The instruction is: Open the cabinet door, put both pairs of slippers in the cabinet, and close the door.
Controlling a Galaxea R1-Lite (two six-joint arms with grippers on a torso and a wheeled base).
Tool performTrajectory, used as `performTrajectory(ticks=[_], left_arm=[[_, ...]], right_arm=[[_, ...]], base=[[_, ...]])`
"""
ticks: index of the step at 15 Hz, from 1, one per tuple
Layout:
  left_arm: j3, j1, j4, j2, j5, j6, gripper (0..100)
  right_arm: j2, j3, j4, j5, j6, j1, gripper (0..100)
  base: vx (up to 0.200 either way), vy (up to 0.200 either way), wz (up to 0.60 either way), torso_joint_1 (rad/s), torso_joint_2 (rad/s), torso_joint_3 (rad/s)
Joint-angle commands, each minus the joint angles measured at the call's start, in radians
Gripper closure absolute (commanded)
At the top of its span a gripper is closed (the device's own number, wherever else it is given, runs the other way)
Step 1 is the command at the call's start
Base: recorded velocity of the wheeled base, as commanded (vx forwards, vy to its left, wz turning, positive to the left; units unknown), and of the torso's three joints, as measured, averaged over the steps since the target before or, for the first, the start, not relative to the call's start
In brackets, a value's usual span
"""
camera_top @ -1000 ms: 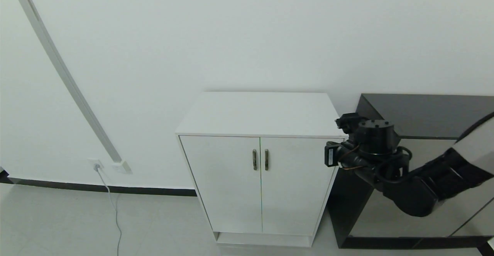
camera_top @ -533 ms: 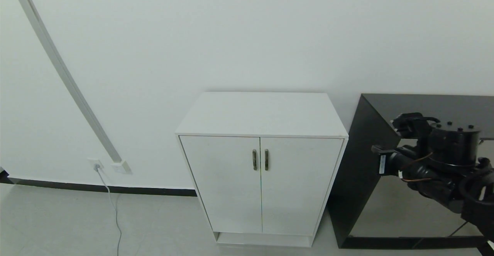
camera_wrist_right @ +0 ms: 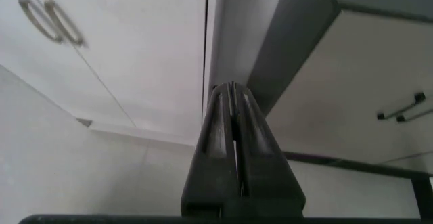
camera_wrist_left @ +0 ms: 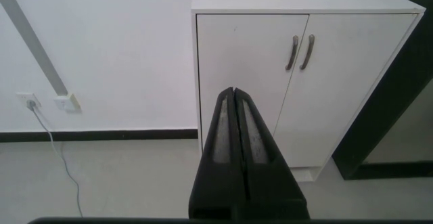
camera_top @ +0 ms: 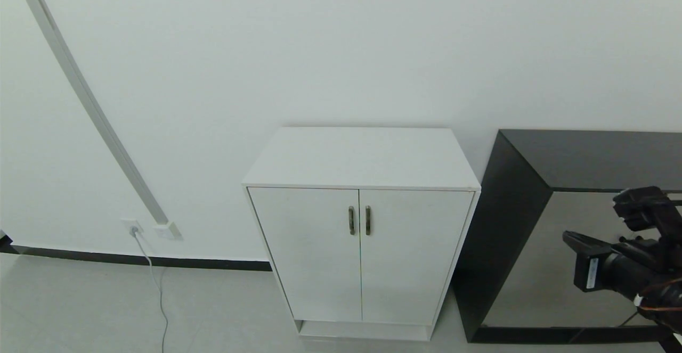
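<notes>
The white cabinet (camera_top: 362, 158) stands against the wall (camera_top: 341, 49) on the grey floor (camera_top: 80, 310). It is raised on a recessed plinth. Both of its flat doors (camera_top: 306, 252) are shut, and two slim dark bar handles (camera_top: 351, 220) sit upright side by side at the centre seam. A glossy black unit (camera_top: 501, 225) stands just beside it on the right.

The left gripper (camera_wrist_left: 233, 92) has its fingers pressed together on nothing and faces the left door from well apart. The right gripper (camera_wrist_right: 232, 87) is likewise closed and empty, aimed where the two units meet.
</notes>
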Motion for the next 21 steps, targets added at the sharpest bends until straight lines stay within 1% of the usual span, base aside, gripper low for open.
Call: performTrajectory(ticks=[1, 7, 8, 10, 12, 15, 17, 19, 21], left_arm=[[0.0, 0.0, 0.0, 0.0, 0.0, 0.0, 100], [0.0, 0.0, 0.0, 0.0, 0.0, 0.0, 100], [0.0, 0.0, 0.0, 0.0, 0.0, 0.0, 100], [0.0, 0.0, 0.0, 0.0, 0.0, -0.001, 100], [0.0, 0.0, 0.0, 0.0, 0.0, -0.001, 100], [0.0, 0.001, 0.0, 0.0, 0.0, 0.0, 100], [0.0, 0.0, 0.0, 0.0, 0.0, 0.0, 100], [0.0, 0.0, 0.0, 0.0, 0.0, 0.0, 100], [0.0, 0.0, 0.0, 0.0, 0.0, 0.0, 100]], right_arm=[[-0.091, 0.07, -0.001, 0.001, -0.003, 0.006, 100], [-0.235, 0.222, 0.007, 0.002, -0.022, 0.006, 100], [-0.27, 0.248, 0.021, 0.004, -0.022, 0.007, 100], [-0.335, 0.261, 0.067, 0.002, -0.022, 0.006, 100], [-0.468, 0.251, 0.206, 0.004, -0.023, 0.006, 100], [-0.652, 0.201, 0.449, 0.012, -0.028, 0.007, 100], [-0.754, 0.17, 0.597, 0.064, -0.028, 0.007, 100], [-0.818, 0.164, 0.696, 0.121, -0.028, 0.007, 100], [-0.859, 0.181, 0.755, 0.162, -0.029, 0.007, 100]], base=[[0.0, 0.0, 0.0, 0.0, 0.0, 0.0], [0.0, 0.0, 0.0, 0.0, 0.0, 0.0], [0.0, 0.0, 0.0, 0.0, 0.0, 0.0], [0.0, 0.0, 0.0, 0.0, 0.0, 0.0], [0.0, 0.0, 0.0, 0.0, 0.0, 0.0], [0.0, 0.0, 0.0, 0.0, 0.0, 0.0], [0.0, 0.0, 0.0, 0.0, 0.0, 0.0], [0.0, 0.0, 0.0, 0.0, 0.0, 0.0], [0.0, 0.0, 0.0, 0.0, 0.0, 0.0]])
